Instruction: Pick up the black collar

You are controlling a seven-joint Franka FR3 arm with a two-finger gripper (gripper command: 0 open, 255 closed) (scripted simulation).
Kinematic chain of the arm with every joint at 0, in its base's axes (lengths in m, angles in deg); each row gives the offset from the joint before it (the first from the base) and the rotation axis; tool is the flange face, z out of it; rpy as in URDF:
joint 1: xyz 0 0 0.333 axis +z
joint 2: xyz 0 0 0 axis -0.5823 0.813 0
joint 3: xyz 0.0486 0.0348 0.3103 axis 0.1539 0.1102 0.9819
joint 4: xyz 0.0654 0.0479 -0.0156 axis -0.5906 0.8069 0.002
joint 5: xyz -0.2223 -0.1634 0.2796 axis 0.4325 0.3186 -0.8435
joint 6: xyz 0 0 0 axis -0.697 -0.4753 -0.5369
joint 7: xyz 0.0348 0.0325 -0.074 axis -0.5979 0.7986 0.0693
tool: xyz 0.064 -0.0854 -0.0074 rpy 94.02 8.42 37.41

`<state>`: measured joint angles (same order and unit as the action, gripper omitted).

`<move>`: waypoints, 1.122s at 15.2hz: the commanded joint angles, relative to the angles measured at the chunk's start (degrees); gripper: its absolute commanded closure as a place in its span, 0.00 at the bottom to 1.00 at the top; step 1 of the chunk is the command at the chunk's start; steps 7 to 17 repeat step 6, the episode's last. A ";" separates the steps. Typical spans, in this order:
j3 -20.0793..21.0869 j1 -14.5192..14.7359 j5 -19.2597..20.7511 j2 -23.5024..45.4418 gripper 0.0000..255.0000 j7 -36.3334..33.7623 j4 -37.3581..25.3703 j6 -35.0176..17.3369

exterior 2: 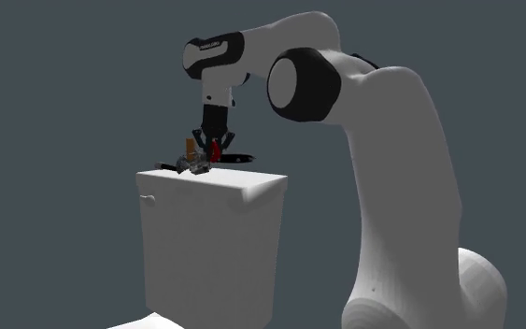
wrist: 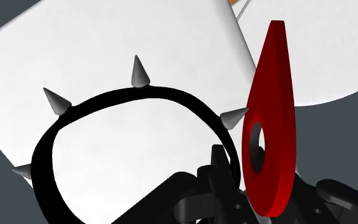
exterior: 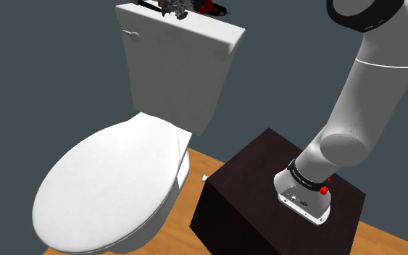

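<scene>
The black collar [wrist: 133, 102] is a ring-shaped band with grey spikes and a red teardrop tag [wrist: 271, 127] with a hole. It hangs close under the hand, just over the white toilet tank lid [wrist: 107, 44]. My gripper [wrist: 244, 191] is shut on the band beside the tag, with one finger [wrist: 219, 172] pressed against the band. In the second exterior view the gripper [exterior 2: 213, 142] points straight down over the lid [exterior 2: 242, 187], with the collar [exterior 2: 235, 159] at its tips. In the shoulder view the collar [exterior: 217, 10] and tag sit at the back of the lid [exterior: 195, 29].
A small grey and orange object [exterior 2: 193, 161] lies on the lid next to the collar. Below the tank is the white toilet with its seat lid [exterior: 108, 188] down. The arm stands on a dark brown box [exterior: 246, 195] on a wooden floor [exterior: 390, 243].
</scene>
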<state>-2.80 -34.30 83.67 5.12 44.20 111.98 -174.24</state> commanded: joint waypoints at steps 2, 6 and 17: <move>0.00 -0.11 -0.07 1.36 1.00 -0.18 -4.63 3.28; 0.00 -0.21 -0.14 2.63 1.00 -0.32 -8.30 5.67; 0.00 -0.21 -0.14 2.63 1.00 -0.32 -8.30 5.67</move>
